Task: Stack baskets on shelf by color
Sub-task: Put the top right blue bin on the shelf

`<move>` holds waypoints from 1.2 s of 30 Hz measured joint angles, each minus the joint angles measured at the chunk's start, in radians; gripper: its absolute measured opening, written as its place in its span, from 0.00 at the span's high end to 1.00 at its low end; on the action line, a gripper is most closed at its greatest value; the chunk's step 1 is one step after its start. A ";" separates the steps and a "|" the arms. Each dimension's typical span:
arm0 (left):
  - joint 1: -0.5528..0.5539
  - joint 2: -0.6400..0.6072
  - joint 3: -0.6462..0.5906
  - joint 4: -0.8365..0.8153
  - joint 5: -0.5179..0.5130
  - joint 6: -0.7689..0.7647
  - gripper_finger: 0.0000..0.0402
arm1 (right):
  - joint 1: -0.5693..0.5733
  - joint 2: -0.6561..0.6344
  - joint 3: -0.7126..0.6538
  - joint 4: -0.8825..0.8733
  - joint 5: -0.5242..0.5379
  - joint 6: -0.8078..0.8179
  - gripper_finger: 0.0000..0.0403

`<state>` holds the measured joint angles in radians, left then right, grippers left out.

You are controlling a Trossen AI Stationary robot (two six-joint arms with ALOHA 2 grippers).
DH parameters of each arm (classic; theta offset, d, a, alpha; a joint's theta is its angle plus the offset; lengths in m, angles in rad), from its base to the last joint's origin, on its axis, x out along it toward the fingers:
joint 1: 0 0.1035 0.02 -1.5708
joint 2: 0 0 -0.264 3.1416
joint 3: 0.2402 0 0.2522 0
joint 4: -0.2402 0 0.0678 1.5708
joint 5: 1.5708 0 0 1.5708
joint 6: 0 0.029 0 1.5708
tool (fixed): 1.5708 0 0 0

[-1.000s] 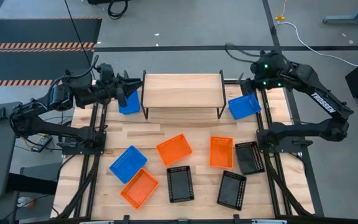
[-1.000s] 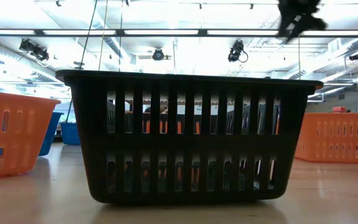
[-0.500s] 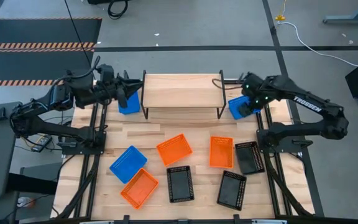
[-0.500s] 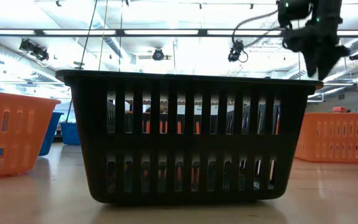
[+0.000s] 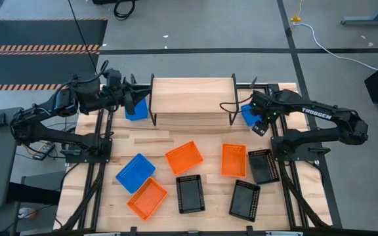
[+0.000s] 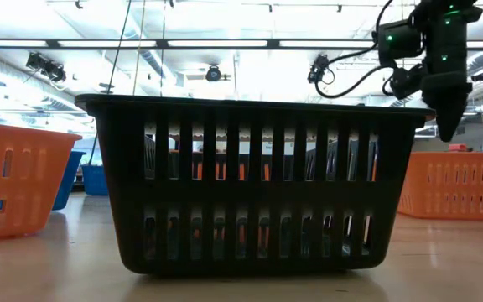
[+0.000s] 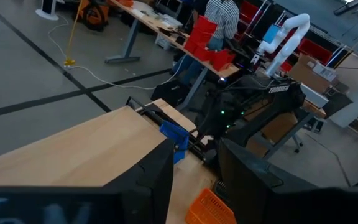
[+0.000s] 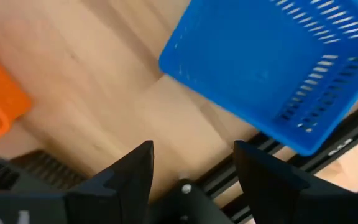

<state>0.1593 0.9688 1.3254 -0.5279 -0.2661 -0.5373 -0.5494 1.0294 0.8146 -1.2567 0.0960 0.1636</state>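
**Right gripper over blue basket**

The right gripper (image 5: 260, 124) hangs with dark fingers spread, empty; a slotted blue plastic basket (image 8: 272, 68) lies just ahead. The left gripper (image 5: 138, 99) is empty, high above another blue basket (image 5: 136, 110) beside the pale wooden, black-legged shelf (image 5: 192, 96).

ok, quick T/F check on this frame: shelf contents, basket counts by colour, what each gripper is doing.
1. The low wooden shelf with black metal legs has nothing stacked on top. True.
2. Three black mesh plastic baskets lie on the table. True.
3. The right gripper hangs open above a blue mesh basket beside the shelf's right end. True.
4. The left gripper holds an orange basket. False: its fingers are empty; orange ones all lie on the table.
5. Four orange baskets are in view. False: three.
6. All blue baskets sit together. False: one at each shelf end, a third at front left.
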 joint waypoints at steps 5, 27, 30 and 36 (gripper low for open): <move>0.000 0.000 0.000 -0.025 0.000 -0.001 0.66 | -0.001 0.000 0.000 0.087 0.017 0.148 0.44; -0.010 0.000 0.000 -0.047 0.019 -0.076 0.66 | -0.010 0.051 -0.140 0.378 -0.036 0.603 0.44; -0.022 0.000 0.000 -0.047 0.019 -0.076 0.66 | -0.009 0.059 -0.140 0.394 -0.005 0.596 0.44; -0.038 0.000 0.000 -0.047 0.020 -0.080 0.67 | -0.009 0.119 -0.153 0.436 0.009 0.576 0.44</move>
<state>0.1213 0.9688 1.3254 -0.5749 -0.2461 -0.6178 -0.5587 1.1483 0.6614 -0.8206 0.1052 0.7395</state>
